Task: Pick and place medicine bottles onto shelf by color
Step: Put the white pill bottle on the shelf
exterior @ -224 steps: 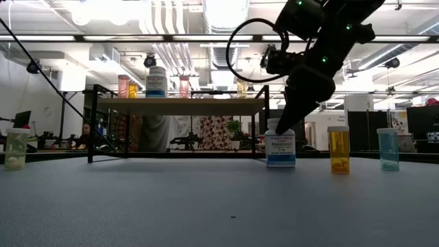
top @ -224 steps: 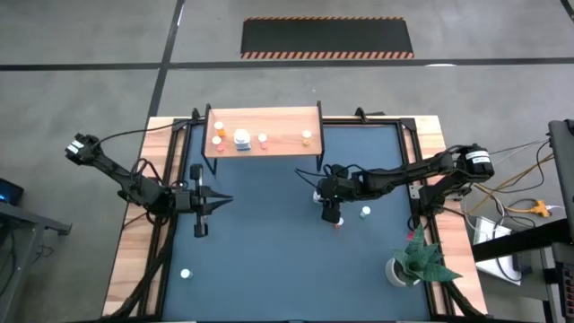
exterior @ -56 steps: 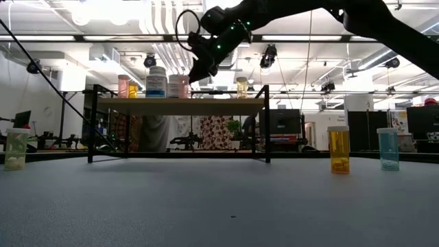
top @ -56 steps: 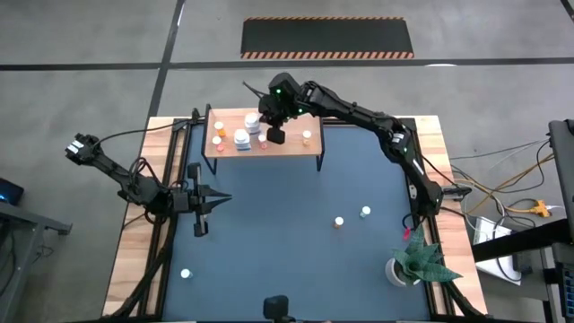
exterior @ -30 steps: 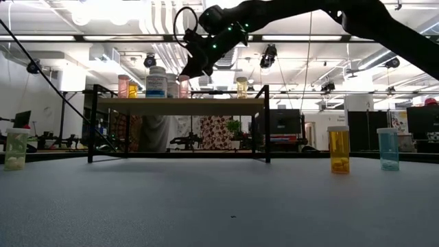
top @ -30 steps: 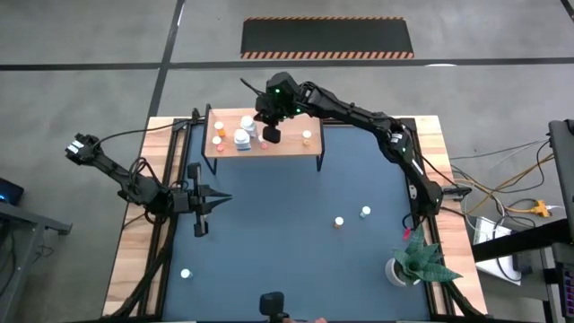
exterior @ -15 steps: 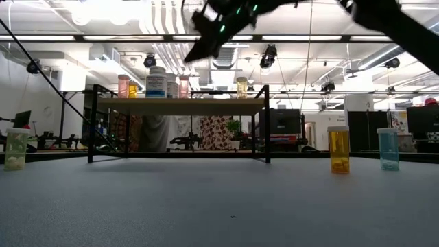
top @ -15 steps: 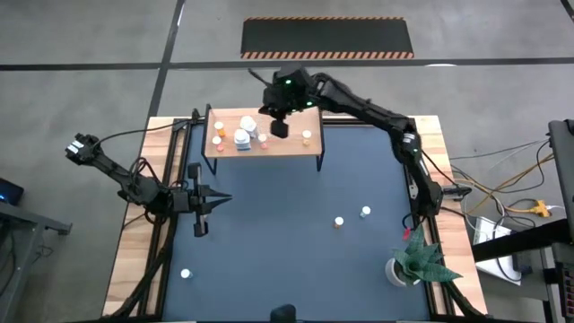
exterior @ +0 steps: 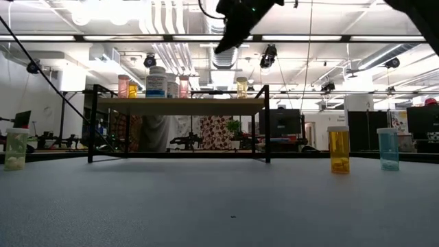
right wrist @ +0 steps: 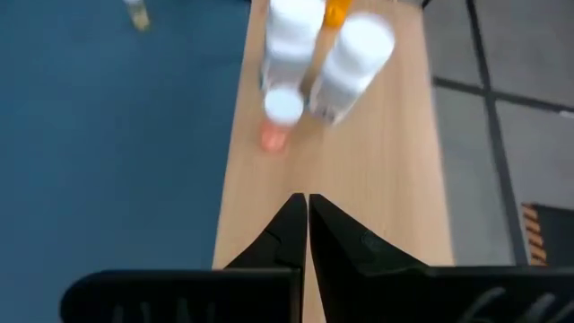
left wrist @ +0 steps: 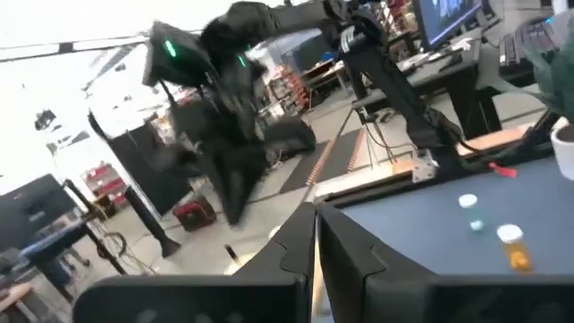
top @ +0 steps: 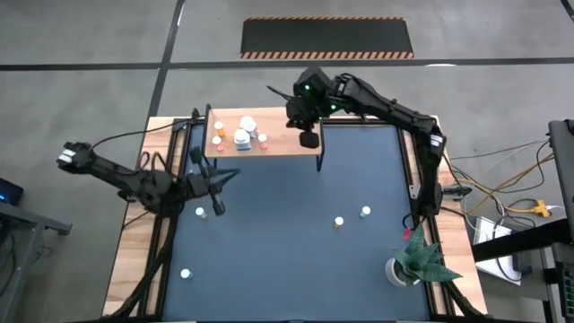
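The shelf (top: 278,144) stands at the table's far side with several medicine bottles (top: 242,136) upright on its left half; in the low view they show as a row (exterior: 156,81). My right gripper (top: 308,141) hangs shut and tilted downward above the shelf's right part, high over the board (right wrist: 359,179), touching nothing. My left gripper (top: 229,177) is shut over the mat's left part, holding nothing. Loose bottles stand on the mat: an orange one (top: 339,221), a bluish one (top: 365,212), one beside the left gripper (top: 201,213) and one near the front left (top: 186,274).
A white pot with a green plant (top: 414,260) stands at the near right corner. Cables run along both wooden table borders (top: 134,260). The mat's middle (top: 287,242) has free room.
My right gripper has risen and gone toward the table's far side, over the shelf's right part, staying shut, away from the bottles on the left half. My left gripper has swung toward the far edge and turned, and a small bottle on the mat now shows beside it.
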Available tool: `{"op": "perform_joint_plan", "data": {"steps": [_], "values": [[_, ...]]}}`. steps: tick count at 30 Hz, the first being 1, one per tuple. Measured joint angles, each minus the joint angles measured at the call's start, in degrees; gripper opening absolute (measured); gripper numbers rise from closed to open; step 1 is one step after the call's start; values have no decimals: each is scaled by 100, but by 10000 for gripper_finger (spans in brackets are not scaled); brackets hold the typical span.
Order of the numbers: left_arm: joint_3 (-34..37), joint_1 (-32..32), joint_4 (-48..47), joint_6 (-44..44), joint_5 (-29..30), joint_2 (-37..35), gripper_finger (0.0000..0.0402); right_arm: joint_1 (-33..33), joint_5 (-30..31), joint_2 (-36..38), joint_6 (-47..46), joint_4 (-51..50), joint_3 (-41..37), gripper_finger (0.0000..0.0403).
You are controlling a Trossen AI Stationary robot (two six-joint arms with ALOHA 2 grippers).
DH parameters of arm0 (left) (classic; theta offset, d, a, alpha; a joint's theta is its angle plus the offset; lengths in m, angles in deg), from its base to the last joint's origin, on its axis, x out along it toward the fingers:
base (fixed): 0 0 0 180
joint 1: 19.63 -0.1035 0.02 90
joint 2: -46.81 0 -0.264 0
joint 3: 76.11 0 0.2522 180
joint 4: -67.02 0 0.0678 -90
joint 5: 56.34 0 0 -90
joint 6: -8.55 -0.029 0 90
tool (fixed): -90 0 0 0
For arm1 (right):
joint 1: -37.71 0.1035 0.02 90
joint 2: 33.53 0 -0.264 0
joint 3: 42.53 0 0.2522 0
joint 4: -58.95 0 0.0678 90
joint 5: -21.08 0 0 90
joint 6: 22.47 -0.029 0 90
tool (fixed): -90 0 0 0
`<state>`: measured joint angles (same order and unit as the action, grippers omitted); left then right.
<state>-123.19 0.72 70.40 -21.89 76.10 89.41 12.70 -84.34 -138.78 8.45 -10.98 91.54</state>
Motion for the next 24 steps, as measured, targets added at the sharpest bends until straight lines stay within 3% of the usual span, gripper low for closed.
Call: {"op": "perform_joint_plan", "data": {"steps": [7,12,17,24], "values": [[-1243,-1483,-1490,432,-1506,238,0,45,-24,871,10,399,-1227,8],[-2231,-2382,-2841,888,-1982,805,0,77,-158,1474,-212,878,-2208,9],[-3357,-3016,-4303,1054,-2993,1672,0,118,-527,2176,-573,1696,-3263,9],[-5223,-3873,-6923,796,-3062,3077,0,230,-534,2918,-1007,2714,-4585,9]]}}
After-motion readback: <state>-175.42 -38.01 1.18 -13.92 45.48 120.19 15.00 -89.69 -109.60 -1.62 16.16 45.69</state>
